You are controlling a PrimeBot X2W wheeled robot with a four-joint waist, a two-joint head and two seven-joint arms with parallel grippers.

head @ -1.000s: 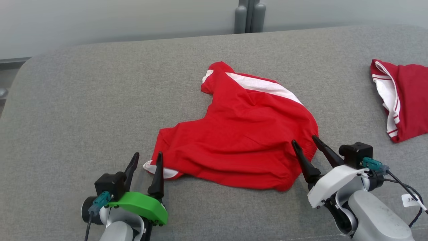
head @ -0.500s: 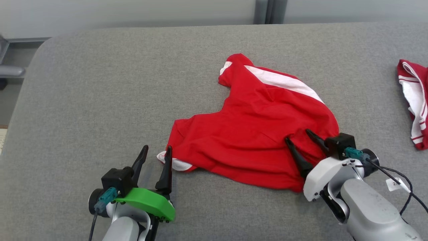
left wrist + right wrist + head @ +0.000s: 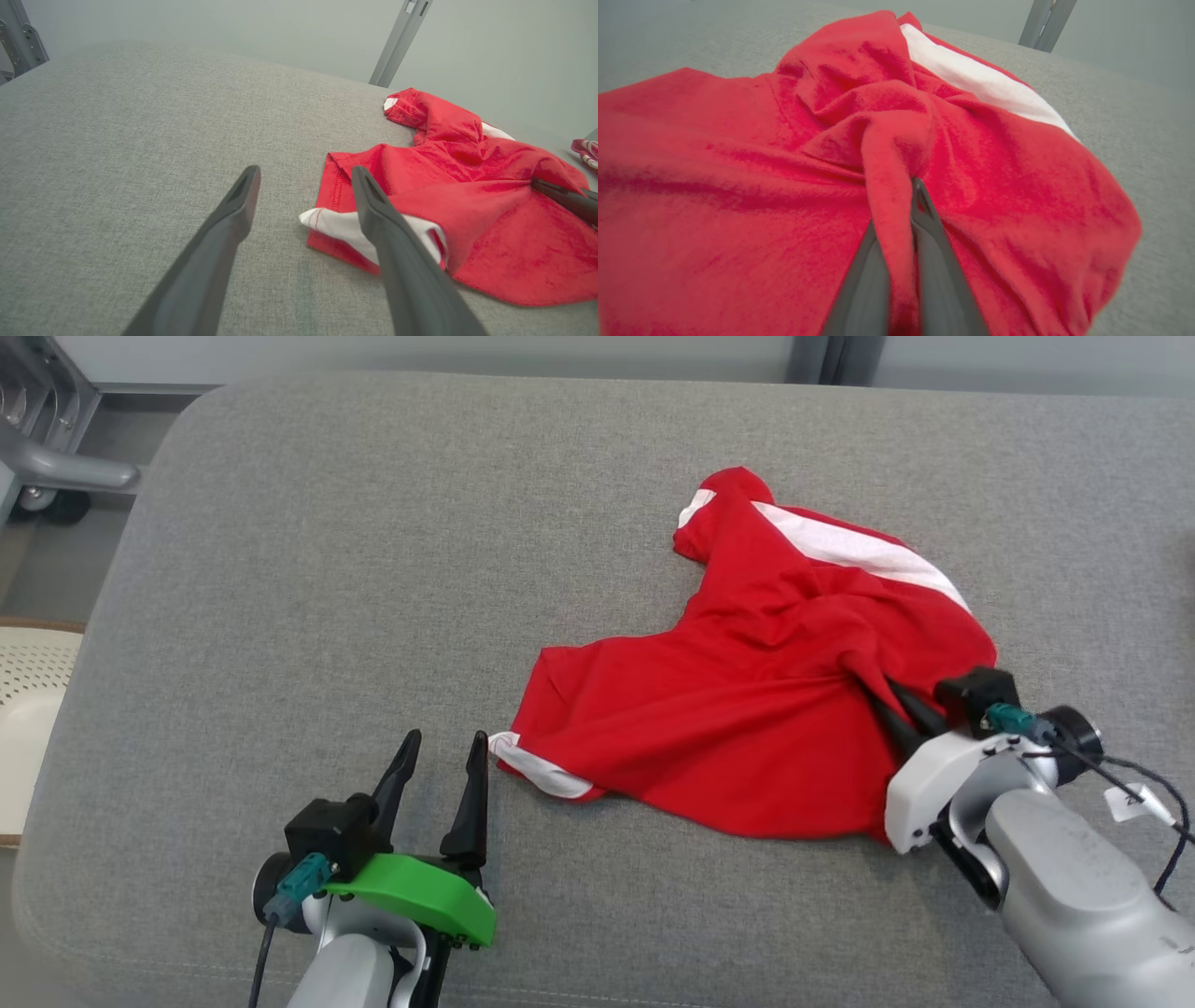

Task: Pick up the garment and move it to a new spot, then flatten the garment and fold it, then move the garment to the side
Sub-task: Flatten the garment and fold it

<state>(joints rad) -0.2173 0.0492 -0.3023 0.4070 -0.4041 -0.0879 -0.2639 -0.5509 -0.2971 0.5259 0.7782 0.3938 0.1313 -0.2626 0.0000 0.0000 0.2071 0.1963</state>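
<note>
A red garment (image 3: 747, 700) with a white stripe and white trim lies crumpled on the grey padded table (image 3: 373, 523). My right gripper (image 3: 873, 679) is shut on a pinched ridge of the garment (image 3: 896, 154) near its right edge; red cloth stands between the two fingers in the right wrist view. My left gripper (image 3: 443, 747) is held open above the table just left of the garment's white-trimmed corner (image 3: 541, 773). In the left wrist view that corner (image 3: 336, 224) lies beside the right finger (image 3: 387, 233), and nothing is between the fingers.
A grey metal frame (image 3: 56, 457) stands off the table's far left corner, and a pale perforated object (image 3: 28, 709) sits at the left edge. A grey post (image 3: 826, 355) rises behind the table. A second red and white cloth (image 3: 586, 151) lies far right.
My right gripper has pushed forward onto the garment and shut, bunching a fold of cloth. The camera has turned left, so everything shifted right. The left gripper stays open.
</note>
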